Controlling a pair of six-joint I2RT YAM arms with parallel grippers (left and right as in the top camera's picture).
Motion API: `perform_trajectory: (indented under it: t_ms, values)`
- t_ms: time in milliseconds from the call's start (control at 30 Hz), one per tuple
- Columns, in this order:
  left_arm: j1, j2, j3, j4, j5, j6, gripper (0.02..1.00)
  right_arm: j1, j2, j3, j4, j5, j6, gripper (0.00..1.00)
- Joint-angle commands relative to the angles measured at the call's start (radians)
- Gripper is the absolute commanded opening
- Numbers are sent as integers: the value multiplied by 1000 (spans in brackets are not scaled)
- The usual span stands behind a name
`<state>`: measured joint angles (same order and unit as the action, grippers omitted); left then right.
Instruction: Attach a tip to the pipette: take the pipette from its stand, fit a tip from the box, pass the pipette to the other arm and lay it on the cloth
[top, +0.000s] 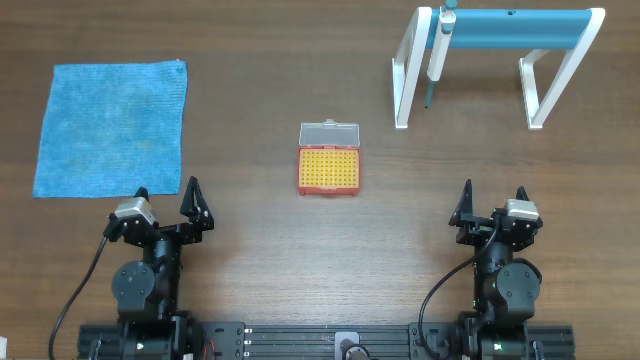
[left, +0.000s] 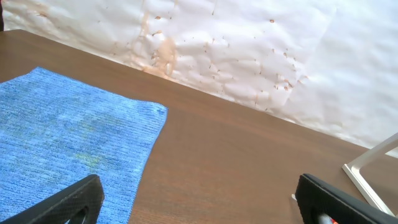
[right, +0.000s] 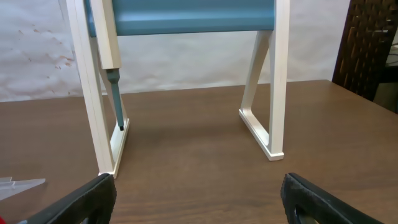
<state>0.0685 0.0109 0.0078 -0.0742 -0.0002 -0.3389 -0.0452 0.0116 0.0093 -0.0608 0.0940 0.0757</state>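
The pipette (top: 439, 55) hangs upright at the left end of the white and blue stand (top: 500, 30), at the table's far right; its teal shaft (right: 116, 99) shows beside the stand's left leg. The orange tip box (top: 328, 170) sits mid-table with its clear lid folded back. A blue cloth (top: 112, 128) lies flat at the far left. My left gripper (top: 165, 204) rests open near its base, just in front of the cloth's near edge (left: 74, 149). My right gripper (top: 492, 200) is open too, near its base, facing the stand with nothing between its fingers.
Bare brown tabletop (top: 250, 90) surrounds the box on every side. A white wall (left: 249, 43) backs the table's far edge. The stand's right leg (right: 270, 93) stands clear of the pipette.
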Motion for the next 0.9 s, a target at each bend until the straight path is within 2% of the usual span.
perform_trajectory:
  t_ms: [33, 700, 733, 800, 900]
  values:
    - [3, -8, -2, -5, -15, 6, 1000, -5, -11, -5, -3, -13, -10, 860]
    - [3, -8, -2, -4, -15, 6, 998, -5, 6, -5, -6, -17, -8, 862]
    - [3, -8, -2, -5, -15, 6, 1000, -4, 27, -5, -5, -18, 19, 860]
    - [3, -7, -2, -5, -15, 6, 1000, -4, 99, 3, 47, -30, 74, 860]
    - [3, -7, -2, -5, -15, 6, 1000, -4, 291, 75, 203, -66, 73, 860]
